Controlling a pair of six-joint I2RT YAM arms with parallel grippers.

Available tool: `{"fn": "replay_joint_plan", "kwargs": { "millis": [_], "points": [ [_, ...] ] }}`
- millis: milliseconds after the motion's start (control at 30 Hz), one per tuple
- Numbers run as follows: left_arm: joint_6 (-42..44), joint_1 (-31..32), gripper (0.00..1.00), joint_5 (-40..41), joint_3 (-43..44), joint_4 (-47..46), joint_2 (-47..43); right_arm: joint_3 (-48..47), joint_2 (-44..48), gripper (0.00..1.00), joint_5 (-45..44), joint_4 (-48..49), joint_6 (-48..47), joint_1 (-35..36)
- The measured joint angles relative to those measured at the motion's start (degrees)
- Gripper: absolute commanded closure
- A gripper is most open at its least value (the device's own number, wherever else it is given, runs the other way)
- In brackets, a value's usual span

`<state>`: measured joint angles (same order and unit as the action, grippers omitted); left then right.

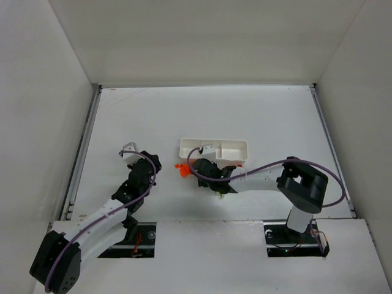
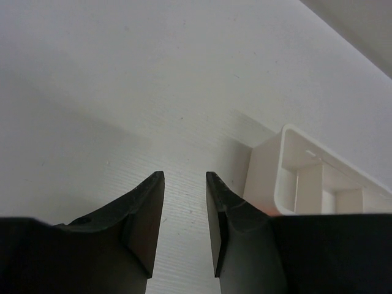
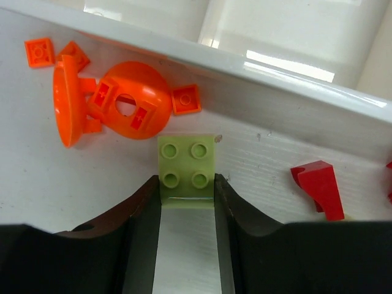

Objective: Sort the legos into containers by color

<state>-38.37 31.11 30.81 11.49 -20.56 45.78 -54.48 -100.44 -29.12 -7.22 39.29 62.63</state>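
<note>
Right now pinching a pale green two-by-two lego [image 3: 187, 164] with the right gripper [image 3: 187, 187], fingers pressed against its two flat sides, apparently so that the thin studded plate sits square and cannot twist out. Not yet lifting it: lying flat on the surface [image 3: 73, 177] just in front of the near wall of the white tray [image 3: 275, 76], which should make for a short carry over that wall.

Leaving the orange dish pieces [image 3: 131, 107] and small orange plates [image 3: 185, 99] clustered along the same wall toward the tray's left end, and a red slope brick [image 3: 320, 191] further along toward its right end.

Holding the left gripper [image 2: 184, 211] just off the tray's left end, fingers narrowly parted around nothing, likely parking there to avoid crowding the right arm. Seeing no brick in any tray compartment yet.
</note>
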Motion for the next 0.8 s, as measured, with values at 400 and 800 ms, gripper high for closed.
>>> {"fn": "replay_joint_plan", "kwargs": {
  "millis": [400, 800],
  "points": [
    [1.0, -0.3, 0.53, -2.6, -1.2, -3.0, -0.7, 1.5, 18.9, 0.68, 0.5, -1.5, -1.7, -3.8],
    [1.5, 3.0, 0.51, -5.4, -1.4, -7.6, 3.1, 5.8, 19.2, 0.63, 0.0, 0.2, -4.7, -22.3]
  ]
}}
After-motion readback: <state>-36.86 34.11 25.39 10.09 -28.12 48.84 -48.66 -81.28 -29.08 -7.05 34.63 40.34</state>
